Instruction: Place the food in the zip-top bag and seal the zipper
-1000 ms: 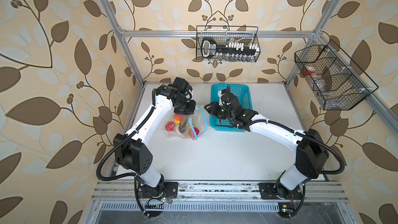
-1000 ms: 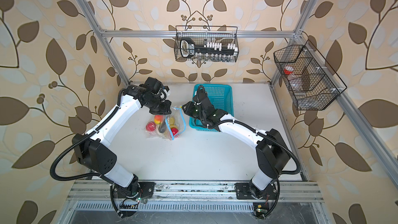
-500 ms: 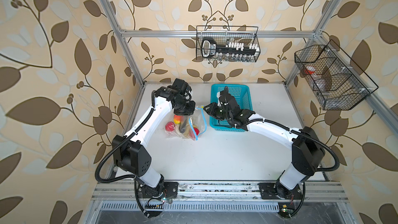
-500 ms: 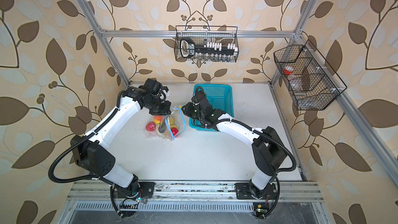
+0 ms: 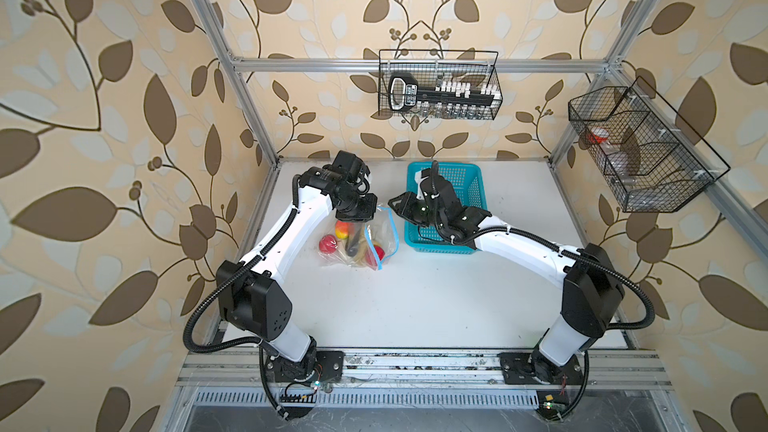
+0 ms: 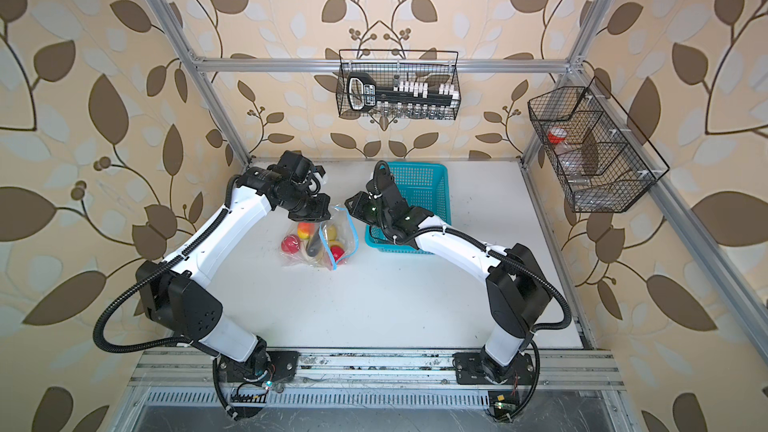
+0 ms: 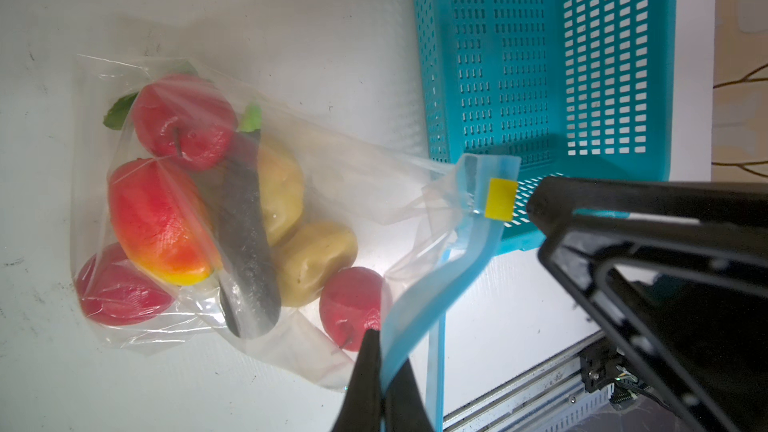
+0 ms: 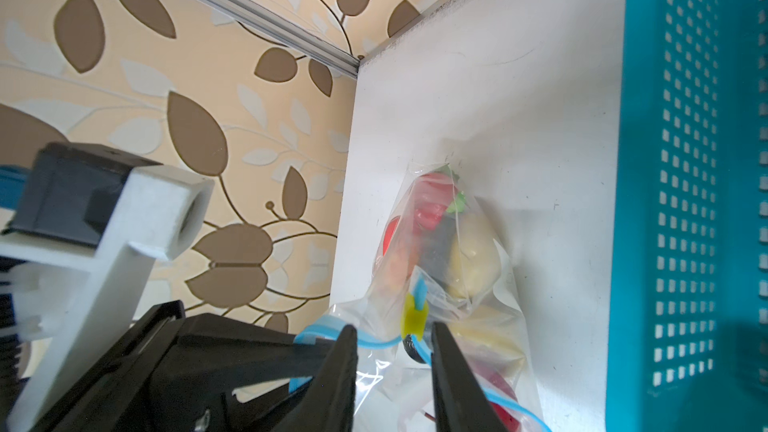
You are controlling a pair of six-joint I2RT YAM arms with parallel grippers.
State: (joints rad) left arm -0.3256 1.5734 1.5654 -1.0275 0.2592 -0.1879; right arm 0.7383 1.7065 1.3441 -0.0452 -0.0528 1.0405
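The clear zip-top bag [image 7: 340,184] lies on the white table, left of the basket in both top views [image 5: 376,243] [image 6: 338,238]. Inside it is the food: red tomatoes [image 7: 183,118], an orange-red pepper [image 7: 158,222], a dark eggplant [image 7: 245,243] and yellow-brown potatoes [image 7: 316,259]. My left gripper [image 7: 384,351] is shut on the light-blue zipper [image 7: 436,284], holding that edge up. My right gripper [image 8: 392,332] is open, its fingertips just short of the yellow slider tab [image 8: 413,315] at the zipper's other end [image 7: 500,199]. The bag's mouth still gapes between the two grippers.
The turquoise perforated basket [image 5: 469,184] [image 7: 540,56] stands right next to the bag, under my right forearm. Two black wire baskets hang on the back wall [image 5: 438,85] and on the right wall [image 5: 640,147]. The left wall and frame post [image 8: 249,14] are close behind the bag.
My right gripper has edged slightly left towards the bag's slider end. The left gripper keeps its hold and the bag has barely moved.
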